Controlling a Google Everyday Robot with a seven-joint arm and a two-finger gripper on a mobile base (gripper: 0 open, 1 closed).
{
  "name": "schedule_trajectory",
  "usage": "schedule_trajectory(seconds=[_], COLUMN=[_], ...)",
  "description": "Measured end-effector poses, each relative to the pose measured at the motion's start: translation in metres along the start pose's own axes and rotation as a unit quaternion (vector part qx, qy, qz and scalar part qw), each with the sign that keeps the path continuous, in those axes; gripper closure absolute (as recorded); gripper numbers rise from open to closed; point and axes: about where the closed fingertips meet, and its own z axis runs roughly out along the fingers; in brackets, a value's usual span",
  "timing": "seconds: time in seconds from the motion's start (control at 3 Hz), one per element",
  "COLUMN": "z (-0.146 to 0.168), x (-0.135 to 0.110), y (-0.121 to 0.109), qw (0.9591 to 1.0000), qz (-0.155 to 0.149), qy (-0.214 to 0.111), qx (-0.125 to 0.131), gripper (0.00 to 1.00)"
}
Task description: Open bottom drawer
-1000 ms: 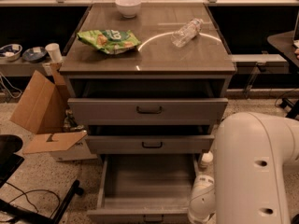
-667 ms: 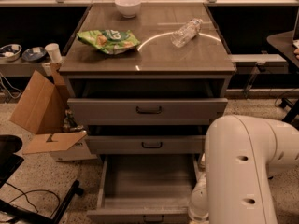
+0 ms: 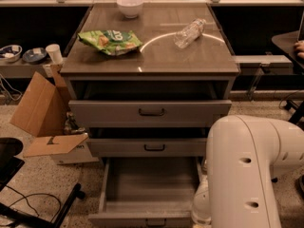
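My white arm (image 3: 251,175) has swung a bit toward 9 o'clock. The bottom drawer (image 3: 152,186) has stayed pulled out. It is the lowest one in the cabinet (image 3: 156,61), down at 6 o'clock, and its grey tray shows. My pincer is hidden low behind my arm, near 5 o'clock, so I cannot tell if it is wide or narrow. The drawer lies toward 9 o'clock from it, with its front running 9 to 3. I think the job looks done.
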Motion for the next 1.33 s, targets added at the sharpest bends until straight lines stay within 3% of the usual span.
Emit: schedule_trajectory(seconds=[0.33,0.67,1.0,1.33], z=[0.03,0.03,0.04,0.059], x=[0.011,0.011,0.012,0.021], y=[-0.008,-0.008,0.0,0.032], qw=[0.9996,0.9996,0.999,0.9941], qz=[0.027,0.027,0.036,0.045], qy=[0.006,0.006,0.014,0.042], qx=[-0.001,-0.001,-0.022,-0.09], gripper=[0.0,0.0,0.18,0.41])
